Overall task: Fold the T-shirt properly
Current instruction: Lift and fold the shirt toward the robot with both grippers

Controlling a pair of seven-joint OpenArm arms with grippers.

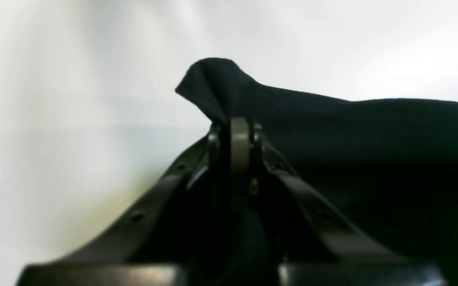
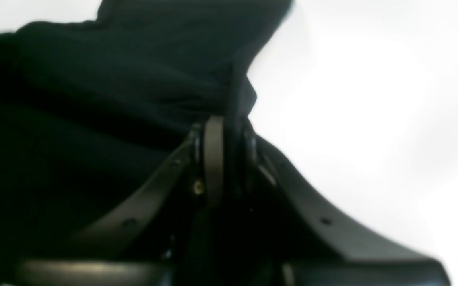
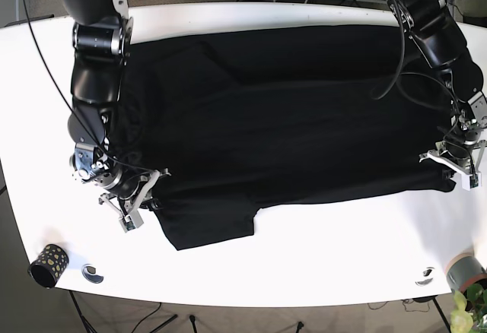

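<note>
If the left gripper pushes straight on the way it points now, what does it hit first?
The left gripper is already shut on a raised corner of the black T-shirt. That cloth comes first; beyond it only the white table shows, though depth is unclear.

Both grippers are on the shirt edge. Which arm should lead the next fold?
Neither clearly; judged from here, move both together. The left gripper and right gripper are each shut on the near edge of the T-shirt, at opposite ends, so one lifting alone would likely skew the fold.
</note>
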